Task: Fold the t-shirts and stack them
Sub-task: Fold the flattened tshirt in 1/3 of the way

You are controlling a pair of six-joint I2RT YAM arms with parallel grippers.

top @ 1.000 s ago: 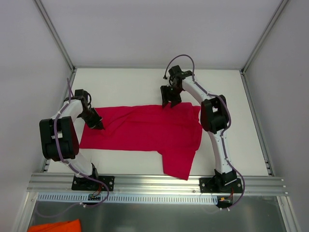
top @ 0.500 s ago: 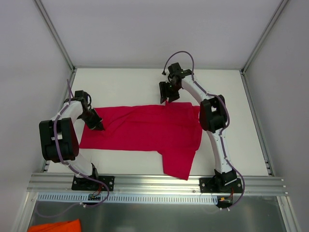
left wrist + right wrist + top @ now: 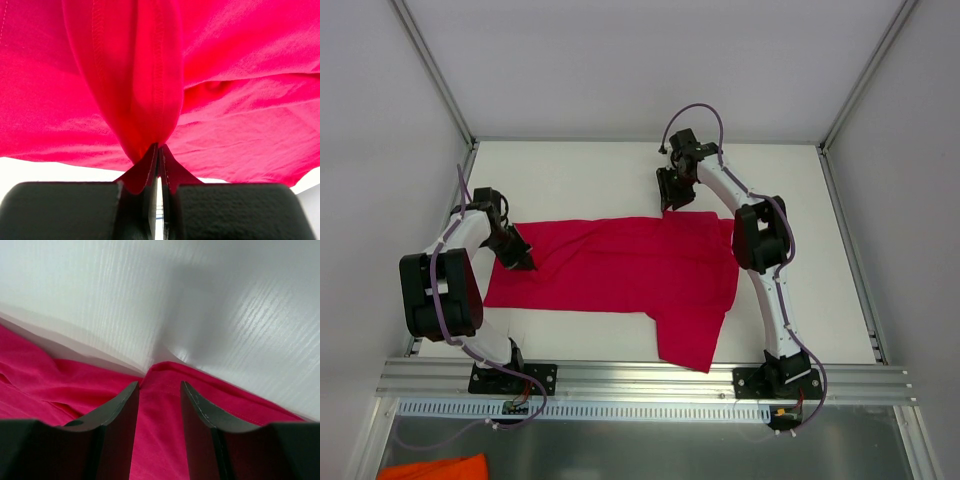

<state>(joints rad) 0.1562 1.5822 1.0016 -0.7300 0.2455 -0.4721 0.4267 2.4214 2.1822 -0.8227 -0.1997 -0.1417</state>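
We record 1 crimson t-shirt (image 3: 620, 265) spread flat on the white surface (image 3: 570, 175), running from near its left edge past the middle, with 1 sleeve reaching toward the near edge. The left fingers (image 3: 172, 200) are pressed together, clamped on a bunched fold at the shirt's left end. The right fingers (image 3: 120, 410) stand apart, astride the shirt's far hem.
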